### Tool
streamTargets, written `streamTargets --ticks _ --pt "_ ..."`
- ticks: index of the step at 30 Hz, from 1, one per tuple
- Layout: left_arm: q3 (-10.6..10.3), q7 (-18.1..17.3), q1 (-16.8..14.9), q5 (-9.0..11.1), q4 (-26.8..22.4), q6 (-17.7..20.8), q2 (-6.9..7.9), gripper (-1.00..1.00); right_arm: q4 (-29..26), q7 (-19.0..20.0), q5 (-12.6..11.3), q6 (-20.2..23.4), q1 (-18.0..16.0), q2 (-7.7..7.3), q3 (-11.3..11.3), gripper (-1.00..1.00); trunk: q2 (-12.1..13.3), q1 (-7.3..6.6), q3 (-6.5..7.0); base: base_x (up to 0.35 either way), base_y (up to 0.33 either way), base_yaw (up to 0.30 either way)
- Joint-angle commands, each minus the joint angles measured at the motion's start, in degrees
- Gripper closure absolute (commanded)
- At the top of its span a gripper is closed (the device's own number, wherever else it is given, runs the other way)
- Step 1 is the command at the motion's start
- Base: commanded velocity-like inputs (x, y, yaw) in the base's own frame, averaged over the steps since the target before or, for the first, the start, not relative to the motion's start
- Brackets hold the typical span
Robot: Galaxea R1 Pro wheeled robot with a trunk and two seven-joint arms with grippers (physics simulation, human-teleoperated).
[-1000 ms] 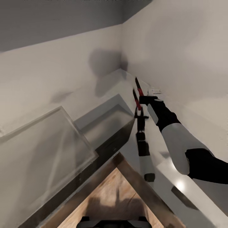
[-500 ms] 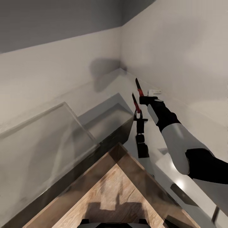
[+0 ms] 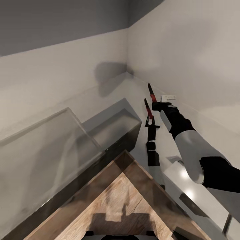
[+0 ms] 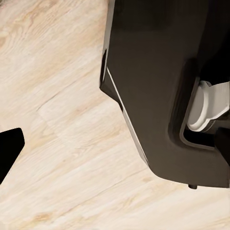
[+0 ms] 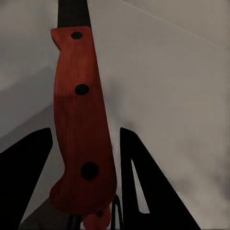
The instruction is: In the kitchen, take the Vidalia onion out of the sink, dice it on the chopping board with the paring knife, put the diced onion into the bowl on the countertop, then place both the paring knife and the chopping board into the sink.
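Note:
My right gripper [image 3: 156, 105] is shut on the paring knife [image 3: 151, 92], held above the glossy grey countertop [image 3: 133, 95] near the room's corner, blade pointing up and away. The worktop mirrors the knife and arm. In the right wrist view the red riveted handle [image 5: 79, 110] sits between the two black fingers of the right gripper [image 5: 85, 132]. In the left wrist view one black fingertip [image 4: 9, 148] of the left gripper hangs over pale wooden floor. The onion, sink, chopping board and bowl are out of view.
A dark cabinet front [image 3: 125, 141] drops below the worktop's end. A translucent grey panel [image 3: 46, 150] slants at the left. Wood floor [image 3: 123, 203] lies below me. A small white fitting [image 3: 168, 98] sits on the right wall. The robot's dark base [image 4: 163, 86] is close to the left arm.
The head view shifted a second ago, showing more floor. Since half a second ago, my right arm has moved slightly right with the knife still held.

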Motion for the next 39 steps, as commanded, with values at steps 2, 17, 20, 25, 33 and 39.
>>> streamTargets --ticks 2,17,20,25,33,39 --pt "0.05 -0.56 0.03 0.61 0.49 -1.72 0.0 -1.0 0.0 -0.5 -0.52 0.42 0.0 0.05 0.34 1.0 -0.1 0.03 -0.08 0.0 0.0 0.0" --pt "0.15 -0.5 0.03 0.64 1.82 -6.45 0.43 -1.0 -0.8 -0.53 -0.64 0.82 0.03 2.16 0.42 1.0 -0.1 0.03 0.45 0.0 0.0 0.0" --pt "0.19 -0.48 0.03 0.66 2.39 -7.54 0.59 -1.0 -0.81 -0.56 -0.57 0.82 0.03 3.03 0.46 1.0 -0.1 0.03 0.71 0.0 0.0 0.007" --pt "0.2 -0.48 0.03 0.66 2.54 -7.75 0.62 -1.0 -0.82 -0.52 -0.59 0.82 0.03 3.12 0.46 1.0 -0.1 0.03 1.07 -0.012 0.0 0.139" --pt "0.2 -0.44 0.03 0.66 2.55 -7.89 0.61 -1.0 -0.8 -0.52 -0.63 0.82 0.03 3.2 0.51 1.0 -0.1 0.03 1.29 -0.225 0.0 0.227" --pt "0.2 -0.42 0.03 0.66 2.55 -7.94 0.62 -1.0 -0.82 -0.46 -0.64 0.78 0.03 3.21 0.51 1.0 -0.1 0.03 1.3 -0.33 0.0 0.256"
